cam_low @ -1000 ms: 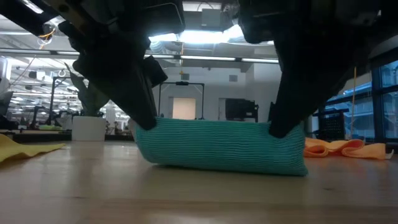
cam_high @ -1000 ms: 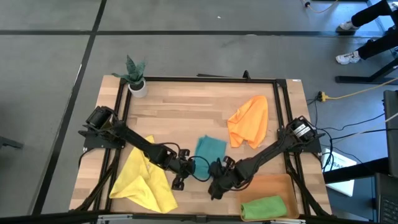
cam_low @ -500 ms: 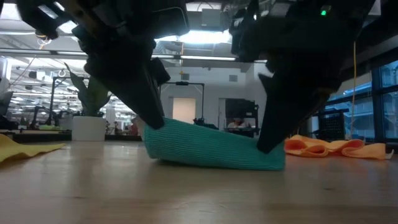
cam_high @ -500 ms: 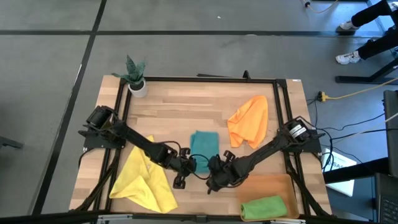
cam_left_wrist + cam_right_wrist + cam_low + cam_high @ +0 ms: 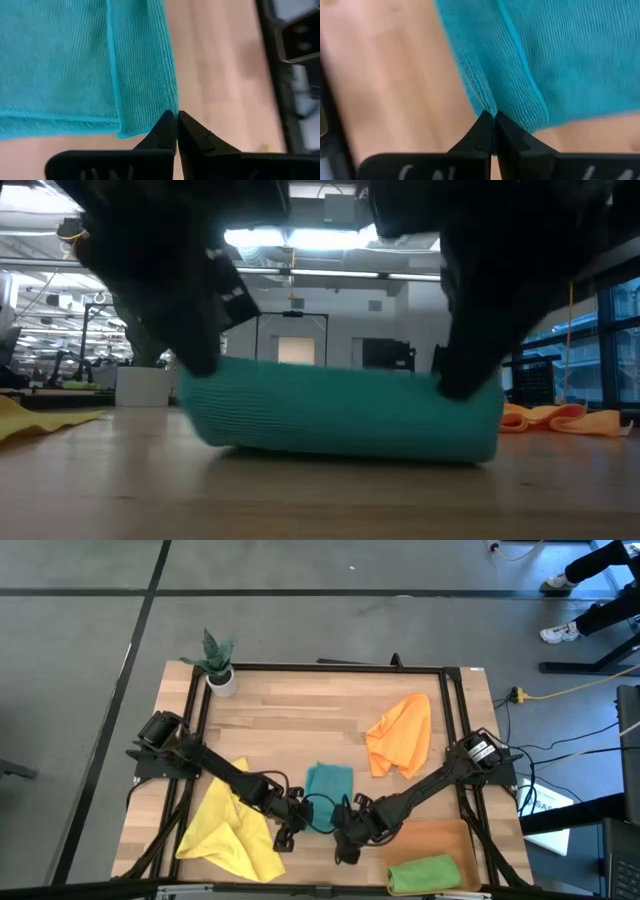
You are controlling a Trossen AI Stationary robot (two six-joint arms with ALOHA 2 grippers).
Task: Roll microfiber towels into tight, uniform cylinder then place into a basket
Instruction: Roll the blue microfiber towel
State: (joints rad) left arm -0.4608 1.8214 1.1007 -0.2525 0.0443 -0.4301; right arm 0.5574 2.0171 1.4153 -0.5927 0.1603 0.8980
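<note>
Wood-topped, the counter (image 5: 280, 720) carries everything I am working with, and I read the scene from it downward. At its near right corner sits the basket (image 5: 440, 836), with the green towel (image 5: 424, 872) already rolled and lying inside, so I judge one of four done. Toward the near left corner the yellow towel (image 5: 232, 830) lies crumpled, and toward the right edge, farther back, the orange towel (image 5: 400, 735) lies loose; neither is rolled yet. Near the middle of the near edge lies the teal towel (image 5: 328, 786), partly folded over on itself, and that is the one in hand. My left claw (image 5: 176, 116) is clenched on one near corner of it, and my right claw (image 5: 493, 118) is clenched on the other, each nipping only a thin bit of the doubled hem. From the low view the cloth (image 5: 340, 412) shows as a fat, even fold resting on the wood between the two arms. I take this as straightening the folded towel, before any rolling. Next I would draw both corners back toward the near edge and lay the towel flat, level and at matched pace, keeping tension so the fold stays straight and does not skew. A small white plant pot (image 5: 222, 680) stands at the far left corner, well apart.
</note>
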